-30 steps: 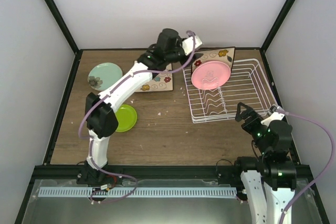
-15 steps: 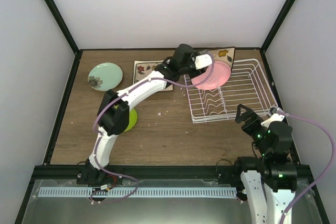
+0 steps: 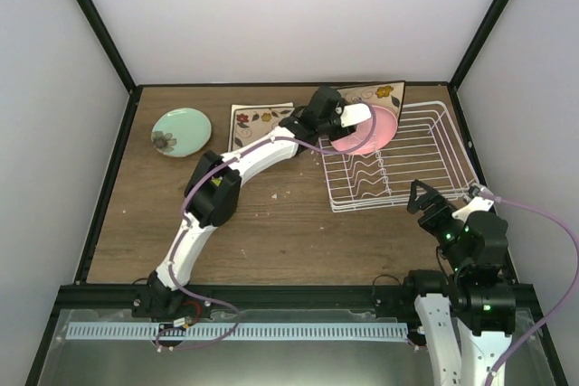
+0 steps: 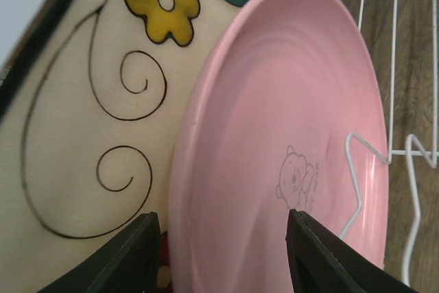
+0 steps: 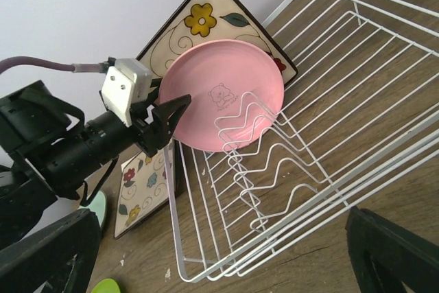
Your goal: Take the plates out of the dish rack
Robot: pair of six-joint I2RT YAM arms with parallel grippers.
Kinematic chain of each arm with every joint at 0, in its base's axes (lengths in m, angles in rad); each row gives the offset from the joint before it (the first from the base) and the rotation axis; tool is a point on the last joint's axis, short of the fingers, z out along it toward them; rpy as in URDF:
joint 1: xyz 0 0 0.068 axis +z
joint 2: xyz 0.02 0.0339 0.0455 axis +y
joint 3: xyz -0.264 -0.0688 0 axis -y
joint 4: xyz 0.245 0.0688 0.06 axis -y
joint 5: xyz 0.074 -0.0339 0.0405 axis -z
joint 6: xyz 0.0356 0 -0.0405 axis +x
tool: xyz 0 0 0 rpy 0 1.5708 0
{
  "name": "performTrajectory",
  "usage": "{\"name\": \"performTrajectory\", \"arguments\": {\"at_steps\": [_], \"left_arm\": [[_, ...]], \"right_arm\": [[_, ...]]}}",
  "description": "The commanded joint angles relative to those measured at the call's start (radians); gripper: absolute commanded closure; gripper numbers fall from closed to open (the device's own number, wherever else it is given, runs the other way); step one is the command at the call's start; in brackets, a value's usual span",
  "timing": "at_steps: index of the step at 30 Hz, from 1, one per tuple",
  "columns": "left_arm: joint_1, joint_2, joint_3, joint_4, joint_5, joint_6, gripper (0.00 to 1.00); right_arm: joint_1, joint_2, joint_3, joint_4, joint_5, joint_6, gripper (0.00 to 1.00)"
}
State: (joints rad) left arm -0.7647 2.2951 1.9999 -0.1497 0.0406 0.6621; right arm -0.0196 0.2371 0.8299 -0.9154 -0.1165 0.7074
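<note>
A round pink plate [image 3: 373, 129] stands on edge at the far left of the white wire dish rack [image 3: 432, 145], with a square cream flowered plate [image 3: 380, 93] leaning behind it. My left gripper [image 3: 355, 117] is open at the pink plate's left rim. In the left wrist view the rim of the pink plate [image 4: 274, 169] lies between the two dark fingers [image 4: 130, 259], with the cream plate [image 4: 89, 135] behind. My right gripper [image 3: 425, 198] hangs open and empty by the rack's near right corner. The rack [image 5: 322, 135] fills the right wrist view.
On the table left of the rack lie a square flowered plate [image 3: 256, 124] and a mint-green plate [image 3: 181, 131]. A lime-green plate [image 5: 110, 286] shows at the bottom edge of the right wrist view; my left arm covers most of it from above. Black frame posts border the table.
My left arm has come down to the pink plate in the rack. The square plate on the table is still partly covered. The right arm barely moved.
</note>
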Motion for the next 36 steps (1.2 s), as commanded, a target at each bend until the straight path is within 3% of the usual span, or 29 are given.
{"name": "performTrajectory", "arguments": {"at_steps": [1,10,13,29,36], "left_arm": [[-0.001,0.055,0.072,0.025,-0.024,0.019,0.50],[-0.002,0.088,0.075,0.047,-0.040,-0.003,0.87],[-0.002,0.074,0.073,0.044,-0.040,-0.017,0.95],[-0.002,-0.173,0.071,0.050,-0.052,-0.043,0.96],[0.010,-0.343,0.077,0.042,-0.046,-0.169,0.96]], "right_arm": [[0.009,-0.008,0.042,-0.041,0.023,-0.017,0.00],[0.009,-0.003,0.051,-0.045,0.040,-0.022,0.00],[0.009,-0.004,0.045,-0.045,0.042,-0.020,0.00],[0.009,-0.009,-0.010,-0.001,0.015,-0.001,0.00],[0.009,-0.019,-0.046,0.017,-0.003,0.023,0.00]]}}
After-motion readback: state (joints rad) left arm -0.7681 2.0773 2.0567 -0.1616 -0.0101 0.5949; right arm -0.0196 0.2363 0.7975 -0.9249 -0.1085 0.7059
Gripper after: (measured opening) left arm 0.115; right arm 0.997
